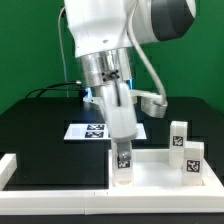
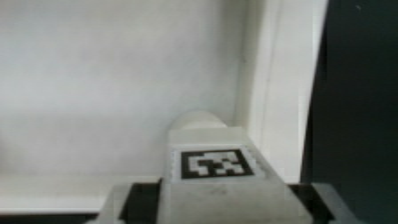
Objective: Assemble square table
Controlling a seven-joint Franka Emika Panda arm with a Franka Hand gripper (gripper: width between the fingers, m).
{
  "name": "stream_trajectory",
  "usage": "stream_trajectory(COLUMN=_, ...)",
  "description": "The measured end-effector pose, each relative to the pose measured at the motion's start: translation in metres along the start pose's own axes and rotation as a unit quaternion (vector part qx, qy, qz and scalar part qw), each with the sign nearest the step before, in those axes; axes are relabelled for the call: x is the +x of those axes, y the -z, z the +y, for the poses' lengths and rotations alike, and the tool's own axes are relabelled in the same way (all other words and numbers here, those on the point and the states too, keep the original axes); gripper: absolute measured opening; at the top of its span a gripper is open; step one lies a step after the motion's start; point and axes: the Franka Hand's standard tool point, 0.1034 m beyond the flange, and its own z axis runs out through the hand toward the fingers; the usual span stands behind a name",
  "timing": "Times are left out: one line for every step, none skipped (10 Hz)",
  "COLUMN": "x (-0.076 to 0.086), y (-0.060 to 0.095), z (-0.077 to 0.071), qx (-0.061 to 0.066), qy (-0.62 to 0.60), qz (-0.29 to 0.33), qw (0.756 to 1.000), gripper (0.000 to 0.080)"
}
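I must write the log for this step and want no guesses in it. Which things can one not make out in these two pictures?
- Exterior view: the gripper hides the upper part of the leg it carries; whether the leg touches the tabletop is unclear.
- Exterior view: the arm covers part of the marker board.
- Wrist view: the leg hides the tabletop under it; the fingers, all but their tips, are cut off by the edge.

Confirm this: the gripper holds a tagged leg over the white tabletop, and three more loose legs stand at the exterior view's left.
Wrong side. The gripper does hold a tagged leg over the tabletop, but the loose legs stand at the exterior view's right, and only two show clearly there.
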Motion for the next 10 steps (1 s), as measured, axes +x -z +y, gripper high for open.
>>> stream_trajectory(x=-0.001, y=0.0, z=0.0, qx=0.0, qy=-0.014, qz=0.0, qw=1.0, gripper=0.0291)
stream_trajectory(x=-0.001, y=0.0, z=0.0, qx=0.0, qy=-0.006, qz=0.0, qw=1.0, gripper=0.0301)
stream_trajectory(x=-0.004, y=-0.001, z=0.002, qx=-0.01, qy=0.039, qz=-0.001, qw=0.999, gripper=0.0301)
stream_trajectory(x=-0.009, y=-0.001, z=0.004, qx=-0.031, qy=0.115, qz=-0.006, qw=0.993, gripper=0.049)
stream_trajectory(x=-0.011, y=0.0, z=0.002, qx=-0.038, qy=0.23, qz=-0.008, qw=0.972, gripper=0.049)
stream_trajectory(x=-0.011, y=-0.002, z=0.004, qx=-0.043, qy=0.283, qz=-0.015, qw=0.958, gripper=0.0613)
stream_trajectory(x=-0.011, y=-0.002, z=0.004, qx=-0.042, qy=0.287, qz=-0.014, qw=0.957, gripper=0.0642)
stream_trajectory(x=-0.01, y=-0.002, z=0.004, qx=-0.043, qy=0.328, qz=-0.015, qw=0.944, gripper=0.0642)
stream_trajectory(x=-0.01, y=-0.002, z=0.005, qx=-0.042, qy=0.367, qz=-0.017, qw=0.929, gripper=0.0649)
stream_trajectory(x=-0.009, y=-0.002, z=0.005, qx=-0.041, qy=0.415, qz=-0.019, qw=0.909, gripper=0.0648)
